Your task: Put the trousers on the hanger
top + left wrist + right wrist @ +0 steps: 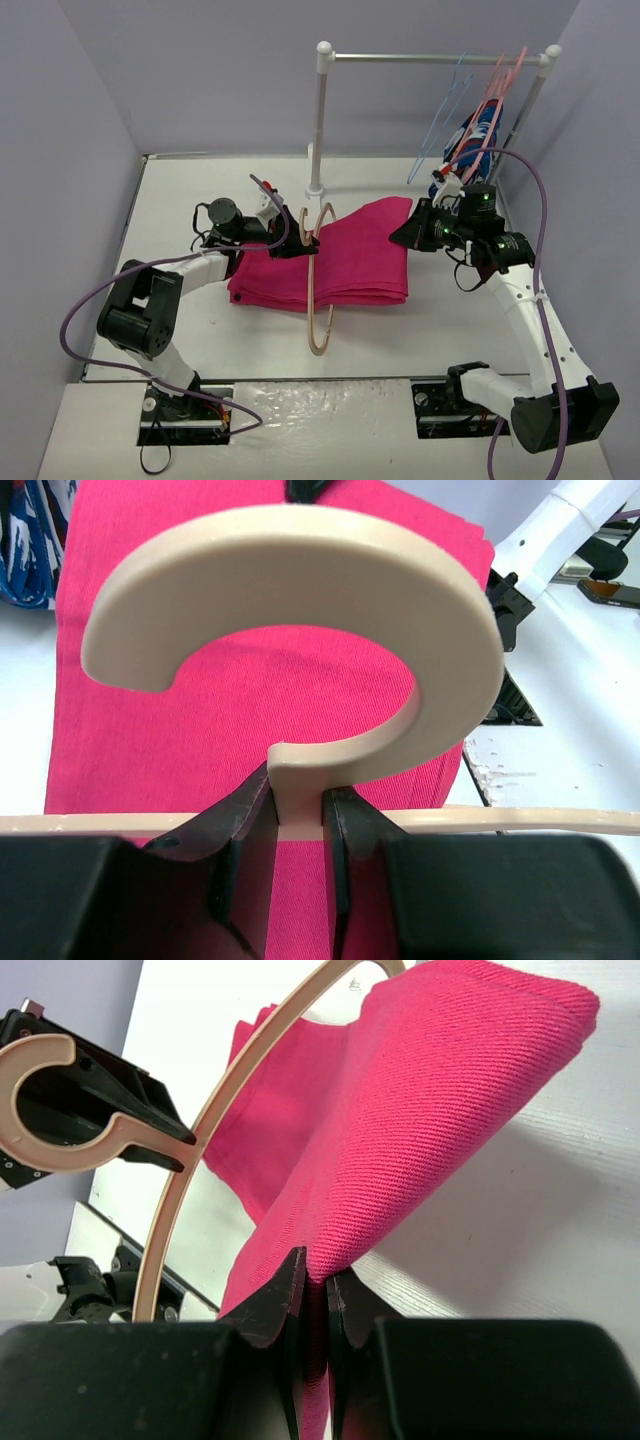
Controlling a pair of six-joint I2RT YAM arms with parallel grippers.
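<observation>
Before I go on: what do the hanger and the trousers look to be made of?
The hanger: pale beige, smooth and matte, with no grain showing, so likely moulded plastic or painted wood; I cannot tell which. The trousers: woven magenta cloth with fine diagonal twill ribs and a matte face, probably cotton-like.

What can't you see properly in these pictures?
1. Left wrist view: the hanger runs off both side edges, and the left gripper hides its lower part.
2. Right wrist view: the pinched corner of the trousers vanishes inside the right gripper.
3. Top view: the hanger stands edge-on, so whether the trousers pass through it is unclear; the blue garment on the rail is too small to identify.
</observation>
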